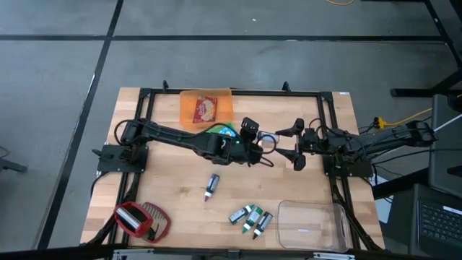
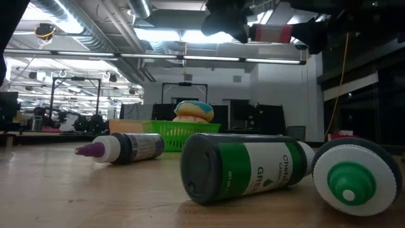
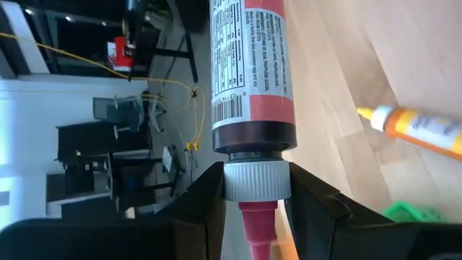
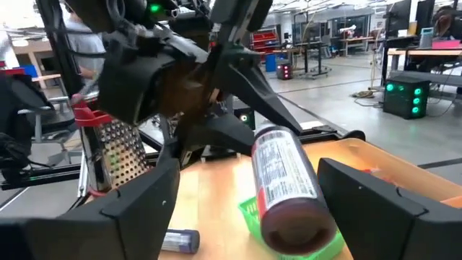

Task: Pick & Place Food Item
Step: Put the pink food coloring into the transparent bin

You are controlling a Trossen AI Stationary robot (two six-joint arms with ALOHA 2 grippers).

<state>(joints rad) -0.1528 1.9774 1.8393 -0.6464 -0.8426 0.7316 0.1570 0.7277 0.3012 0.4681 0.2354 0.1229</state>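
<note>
A red bottle point(image 3: 249, 65) with a printed label and a white ribbed cap hangs above the table's middle. My left gripper point(image 3: 256, 195) is shut on it and reaches in from the table's left point(image 1: 254, 148). My right gripper point(image 4: 249, 166) comes level from the right point(image 1: 280, 143) and is open. Its fingers stand on either side of the bottle's bottom end point(image 4: 296, 224) with a gap on each side. In the low view the bottle point(image 2: 272, 33) shows high up between the two dark grippers. My left gripper pinches the bottle's white ribbed cap point(image 3: 256, 180) between its two fingers, one on each side, just below the bottle's shoulder. The red nozzle points back between the fingers, and the body points away along them, toward my right gripper. The bottle is lifted clear of the table.
A green basket point(image 2: 183, 133) with a colourful round food item point(image 2: 193, 111) stands under my left arm, with an orange tray point(image 1: 206, 108) behind it. A purple bottle point(image 1: 211, 185), green bottles point(image 1: 249, 217), a clear tub point(image 1: 310, 224) and a red grater point(image 1: 141, 220) lie nearer the front edge.
</note>
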